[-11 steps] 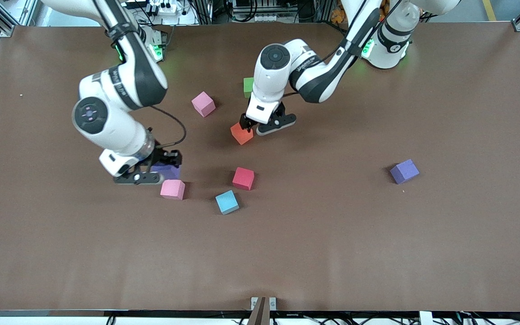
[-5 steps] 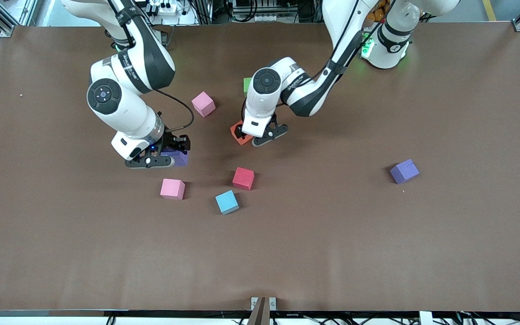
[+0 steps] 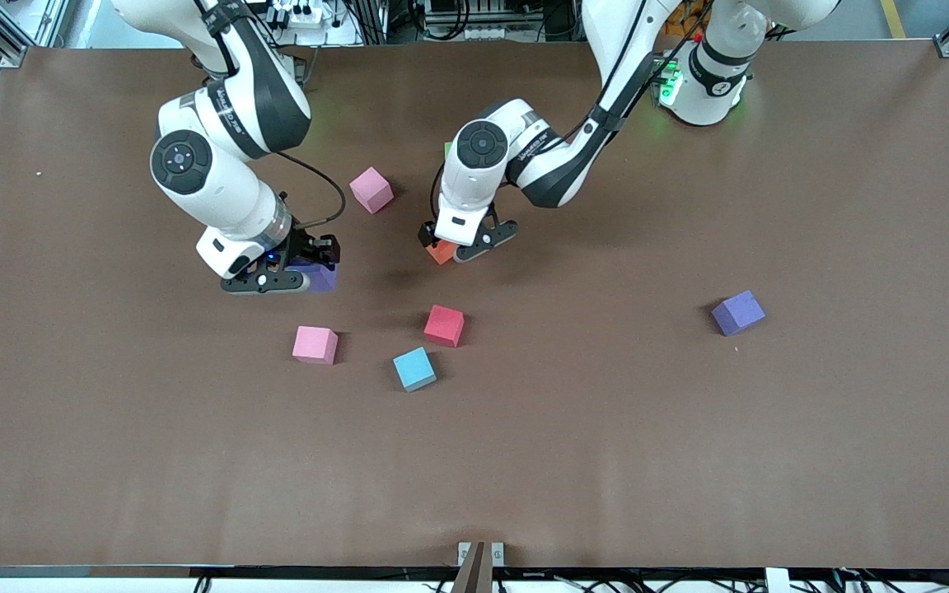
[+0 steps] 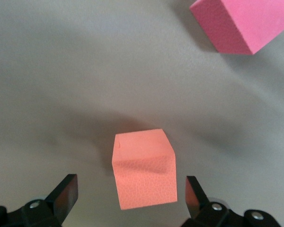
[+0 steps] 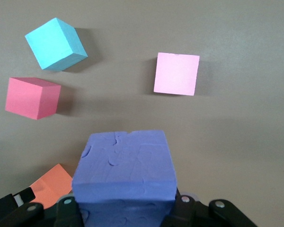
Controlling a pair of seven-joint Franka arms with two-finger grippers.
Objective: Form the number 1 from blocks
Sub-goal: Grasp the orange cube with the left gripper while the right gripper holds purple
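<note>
- R gripper [image 3: 297, 268] pinching a purple block [image 3: 320, 277], lifted over bare table, up-table of the nearer pink block [image 3: 315, 344].
- L gripper [image 3: 451, 245] spread, fingers either side of orange block [image 4: 144, 175], no contact seen; block sits farther from front cam than red block [image 3: 444, 325].
- Step, my read: gathering blocks. Next: L closes and lifts; R needs a drop spot.
- Green block [image 3: 446, 150] mostly hidden by L arm. No "1" formed yet.

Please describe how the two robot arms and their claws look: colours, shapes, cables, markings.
Both arms are glossy white with black joint bands and round dark caps at the joints. Small lettering runs along a black band. The left claw and right claw are black, with two flat fingers each. A thin black cable loops beside the right wrist. Green lights glow at the bases.
</note>
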